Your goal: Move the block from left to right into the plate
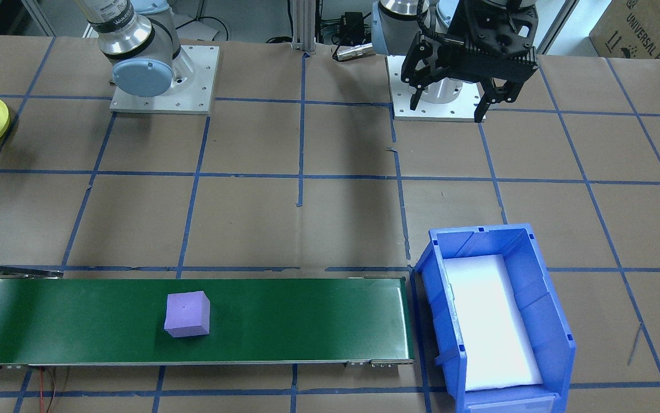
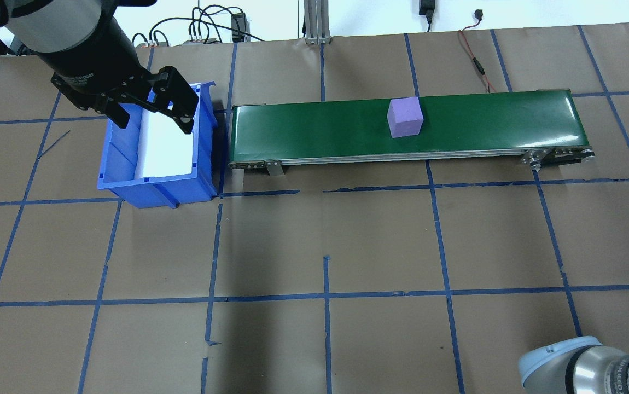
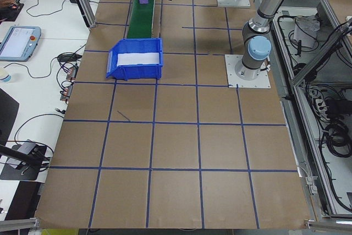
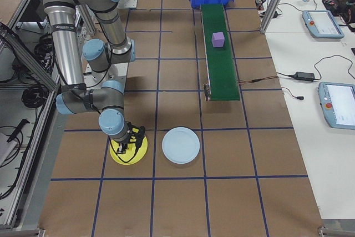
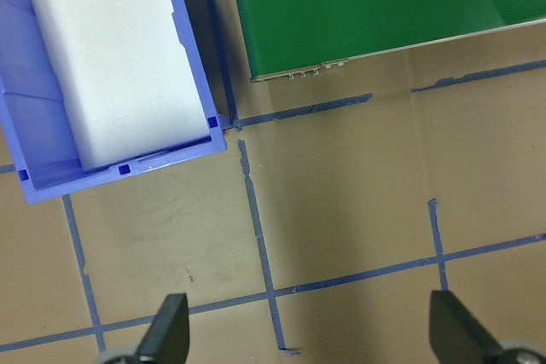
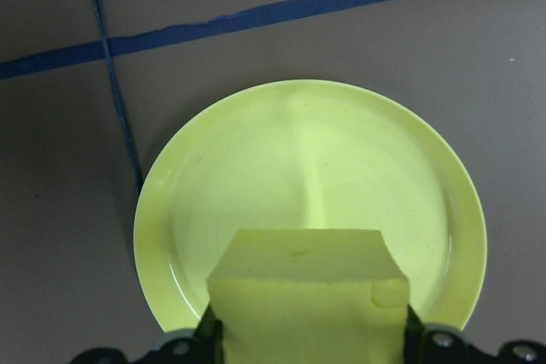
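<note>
Yellow foam block [image 6: 309, 296] over glossy round plate [image 6: 256, 159].

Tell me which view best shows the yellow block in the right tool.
Right wrist-mounted: yellow block fills the foreground over the yellow plate. Exterior right shows only the right tool above that plate; front-facing catches part of it at the left edge; others miss it.

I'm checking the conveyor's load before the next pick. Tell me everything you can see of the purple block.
The purple block is a plain cube, matte and foam-like in look, lilac all over, with a tiny dark dot in the middle of its top face. It sits flat and upright on the green conveyor belt, roughly midway along it and somewhat toward the end away from the blue bin. Only the belt touches it. The open left gripper is off by the bin, well clear of it.
</note>
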You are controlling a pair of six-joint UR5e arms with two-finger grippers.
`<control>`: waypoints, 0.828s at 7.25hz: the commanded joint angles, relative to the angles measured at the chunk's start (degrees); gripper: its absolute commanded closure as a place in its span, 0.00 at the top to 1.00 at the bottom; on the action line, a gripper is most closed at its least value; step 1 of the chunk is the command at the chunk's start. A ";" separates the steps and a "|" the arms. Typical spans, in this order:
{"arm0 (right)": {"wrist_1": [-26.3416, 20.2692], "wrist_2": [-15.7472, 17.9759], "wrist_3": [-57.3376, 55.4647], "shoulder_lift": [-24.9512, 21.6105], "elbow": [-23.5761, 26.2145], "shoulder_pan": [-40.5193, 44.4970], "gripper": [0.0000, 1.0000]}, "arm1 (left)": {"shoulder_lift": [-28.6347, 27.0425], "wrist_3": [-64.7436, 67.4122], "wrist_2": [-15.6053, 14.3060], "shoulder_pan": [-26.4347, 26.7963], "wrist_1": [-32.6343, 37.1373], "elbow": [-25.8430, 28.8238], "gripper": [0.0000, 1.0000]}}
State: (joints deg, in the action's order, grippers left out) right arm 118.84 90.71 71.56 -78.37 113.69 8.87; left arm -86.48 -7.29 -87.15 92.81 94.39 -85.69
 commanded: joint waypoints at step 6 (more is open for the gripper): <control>-1.94 0.95 -18.42 -2.49 -6.69 24.44 1.00 | 0.09 0.00 0.05 0.00 0.09 -0.17 1.00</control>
State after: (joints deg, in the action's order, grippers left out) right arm 117.50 90.82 59.09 -80.67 110.30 22.53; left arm -86.40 -7.30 -87.10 92.84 94.47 -85.81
